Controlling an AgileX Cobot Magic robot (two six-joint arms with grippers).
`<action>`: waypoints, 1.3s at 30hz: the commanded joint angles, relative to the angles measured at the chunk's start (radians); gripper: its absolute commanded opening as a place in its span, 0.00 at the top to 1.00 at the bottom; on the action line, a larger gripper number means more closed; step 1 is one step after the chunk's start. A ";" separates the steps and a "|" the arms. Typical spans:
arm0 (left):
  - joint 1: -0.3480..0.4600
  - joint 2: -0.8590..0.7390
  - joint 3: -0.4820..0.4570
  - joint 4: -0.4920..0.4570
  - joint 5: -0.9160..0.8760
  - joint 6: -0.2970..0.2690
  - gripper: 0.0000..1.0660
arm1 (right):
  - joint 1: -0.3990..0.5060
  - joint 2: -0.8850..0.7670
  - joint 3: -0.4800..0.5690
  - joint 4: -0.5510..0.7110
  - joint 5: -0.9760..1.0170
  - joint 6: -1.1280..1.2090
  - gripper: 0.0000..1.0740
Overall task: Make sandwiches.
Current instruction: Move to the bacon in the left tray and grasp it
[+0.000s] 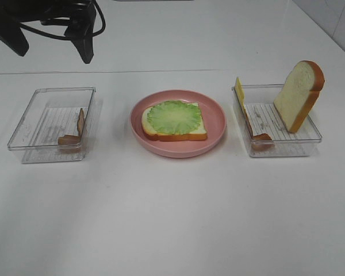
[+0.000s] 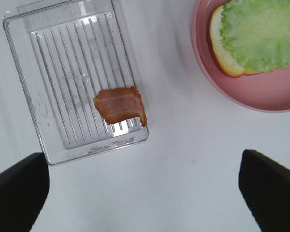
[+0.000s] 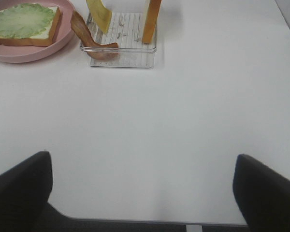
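On the round pink plate (image 1: 215, 123) lies one bread slice (image 1: 173, 136) with a green lettuce leaf (image 1: 174, 117) on top. A bacon strip (image 1: 79, 127) leans on the right wall of the left clear tray (image 1: 31, 123). The right clear tray (image 1: 310, 138) holds a yellow cheese slice (image 1: 239, 91), another bacon strip (image 1: 254, 131) and a second bread slice (image 1: 299, 95) standing on edge. My left gripper (image 2: 145, 193) hangs open high above the table between the left tray (image 2: 34, 101) and the plate (image 2: 261, 96). My right gripper (image 3: 142, 193) is open over the table's near edge, far from its tray (image 3: 123, 55).
The left arm (image 1: 75, 26) shows as a dark shape at the back left. A seam runs across the white table behind the trays. Bare tabletop lies between the trays and the front edge.
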 commanded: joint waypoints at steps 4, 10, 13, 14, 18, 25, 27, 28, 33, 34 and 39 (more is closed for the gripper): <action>0.002 0.003 0.018 0.002 0.079 -0.016 0.08 | -0.003 -0.034 0.001 0.002 -0.004 0.004 0.08; 0.002 0.042 0.018 0.003 0.052 -0.053 0.08 | -0.003 -0.034 0.001 0.002 -0.004 0.004 0.08; 0.002 0.082 0.018 0.005 0.052 -0.054 0.08 | -0.003 -0.034 0.001 0.002 -0.004 0.004 0.08; 0.002 0.082 0.018 0.005 0.052 -0.054 0.08 | -0.003 -0.034 0.001 0.002 -0.004 0.004 0.08; 0.002 0.151 0.018 0.013 0.019 -0.058 0.08 | -0.003 -0.034 0.001 0.002 -0.004 0.004 0.08; 0.002 0.208 0.017 0.013 -0.056 -0.105 0.08 | -0.003 -0.034 0.001 0.002 -0.004 0.004 0.08; 0.002 0.215 0.017 0.013 -0.065 -0.108 0.08 | -0.003 -0.034 0.001 0.002 -0.004 0.004 0.08; 0.002 0.226 0.017 0.013 -0.080 -0.123 0.08 | -0.003 -0.034 0.001 0.002 -0.004 0.004 0.08; 0.002 0.257 0.015 0.018 -0.109 -0.144 0.08 | -0.003 -0.034 0.001 0.002 -0.004 0.004 0.08; 0.002 0.266 0.015 0.019 -0.114 -0.155 0.08 | -0.003 -0.034 0.001 0.002 -0.004 0.004 0.08; 0.002 0.300 0.015 0.027 -0.132 -0.193 0.08 | -0.003 -0.034 0.001 0.002 -0.004 0.004 0.08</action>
